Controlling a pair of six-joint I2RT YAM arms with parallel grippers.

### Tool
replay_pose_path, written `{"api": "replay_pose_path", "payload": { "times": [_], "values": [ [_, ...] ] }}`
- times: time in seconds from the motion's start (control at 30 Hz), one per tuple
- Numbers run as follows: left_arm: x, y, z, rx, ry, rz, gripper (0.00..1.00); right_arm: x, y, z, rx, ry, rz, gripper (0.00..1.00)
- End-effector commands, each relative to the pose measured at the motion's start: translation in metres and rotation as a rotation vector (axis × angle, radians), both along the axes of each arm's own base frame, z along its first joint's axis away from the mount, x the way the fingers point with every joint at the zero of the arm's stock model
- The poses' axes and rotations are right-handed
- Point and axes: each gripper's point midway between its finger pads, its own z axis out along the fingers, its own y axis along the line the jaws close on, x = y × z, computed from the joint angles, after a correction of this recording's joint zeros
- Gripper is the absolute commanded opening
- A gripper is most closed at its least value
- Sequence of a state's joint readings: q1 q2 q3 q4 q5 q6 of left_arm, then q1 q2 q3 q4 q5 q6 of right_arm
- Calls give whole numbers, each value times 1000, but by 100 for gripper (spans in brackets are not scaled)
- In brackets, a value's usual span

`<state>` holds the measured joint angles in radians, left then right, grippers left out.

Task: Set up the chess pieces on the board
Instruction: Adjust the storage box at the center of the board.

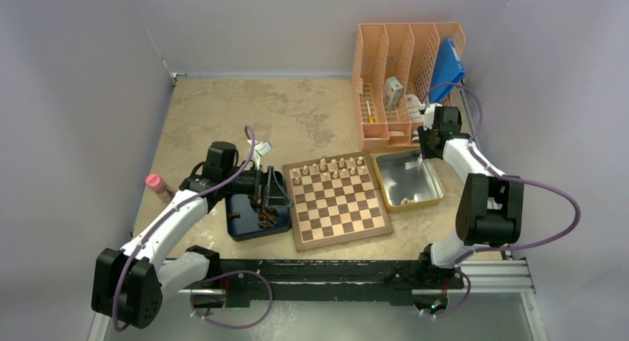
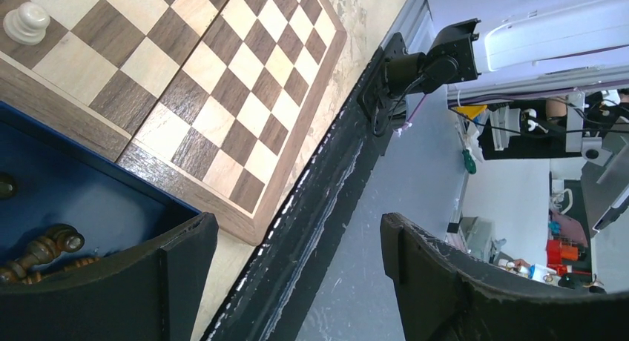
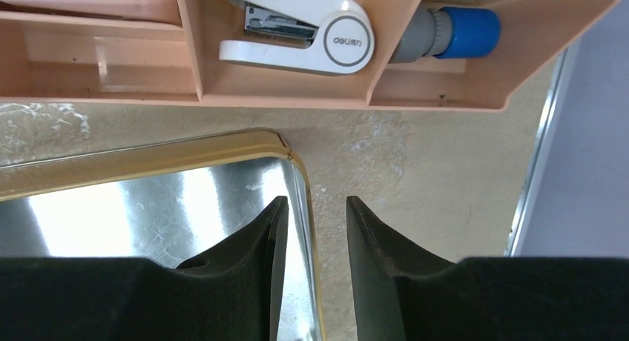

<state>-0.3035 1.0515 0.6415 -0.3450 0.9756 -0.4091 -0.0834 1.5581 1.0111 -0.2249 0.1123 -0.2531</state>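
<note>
Several tiny dark brown turned wooden chess pieces lie loose in the dark blue tray by the wide-open, empty left gripper, probably light, hard and roll-prone, best pinched across the stem, while the right gripper hangs slightly parted, empty, over the yellow-rimmed metal tray.

left pincer spread wide and empty; right pincer narrowly parted, empty, reaching far forward.
</note>
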Motion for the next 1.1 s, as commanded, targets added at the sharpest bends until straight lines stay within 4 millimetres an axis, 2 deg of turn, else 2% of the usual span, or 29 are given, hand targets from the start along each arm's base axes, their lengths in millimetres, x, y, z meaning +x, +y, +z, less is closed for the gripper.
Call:
{"api": "replay_pose_path", "payload": {
  "times": [0.0, 0.17, 0.3, 0.4, 0.6, 0.93, 1.07],
  "values": [
    [3, -1, 9, -11, -57, 2, 80, 3, 5, -3, 20, 2, 22, 37],
    [5, 0, 9, -1, -64, 14, 79, 1, 5, -15, 26, 28, 18, 33],
    [6, 1, 7, 8, -60, 22, 79, -1, 2, -18, 32, 36, -1, 22],
    [7, 1, 7, 14, -59, 27, 79, -6, -8, -18, 42, 25, -38, 15],
    [8, 3, 7, 25, -66, 39, 79, -20, -23, -13, 30, 9, -82, 12],
    [9, 5, 14, 29, -110, 55, 78, -50, -63, -9, -92, 0, -228, 0],
    [9, 5, 14, 30, -109, 54, 79, -59, -73, -7, -121, -15, -263, 0]
  ]
}}
